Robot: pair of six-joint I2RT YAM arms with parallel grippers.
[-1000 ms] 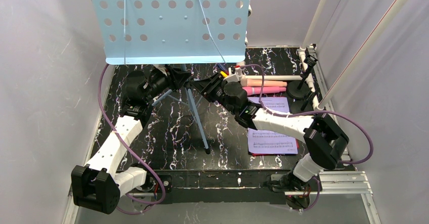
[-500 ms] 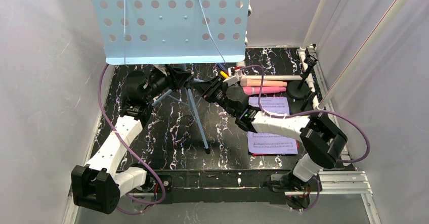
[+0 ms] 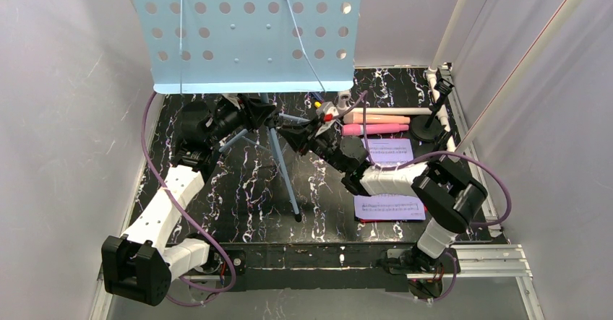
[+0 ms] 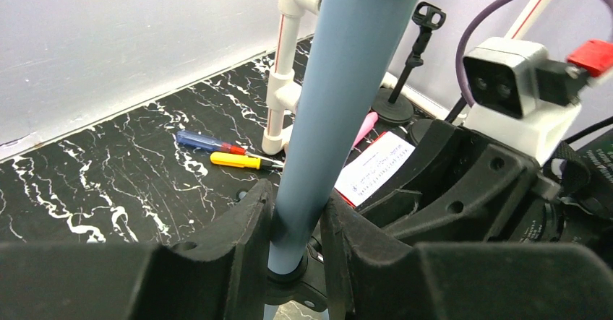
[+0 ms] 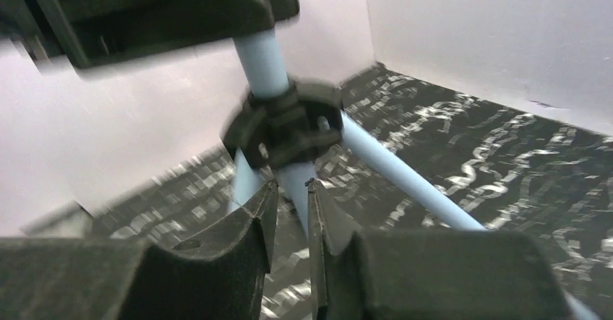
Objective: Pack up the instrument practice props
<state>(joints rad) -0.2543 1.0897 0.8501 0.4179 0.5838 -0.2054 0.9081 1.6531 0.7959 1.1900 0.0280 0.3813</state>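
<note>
The pale-blue perforated music rack stands at the back on its tripod. My left gripper is shut on its round pale-blue pole, just above the black hub. From the right, my right gripper is slightly open by a tripod leg right below that hub. Another leg slopes down toward the front. A pink microphone and a beige one lie at the back right. Lavender sheet-music pages lie on the floor, with a red edge under them. A black round-based holder stands by the microphones.
A blue screwdriver and a yellow one lie near the back wall, by the white PVC pipe frame. Pale walls close in on the left, back and right. The right arm's forearm lies over part of the pages.
My right gripper has moved slightly toward the front, near the tripod hub. The rack's top has shifted slightly right. The left gripper has kept its hold on the pole.
</note>
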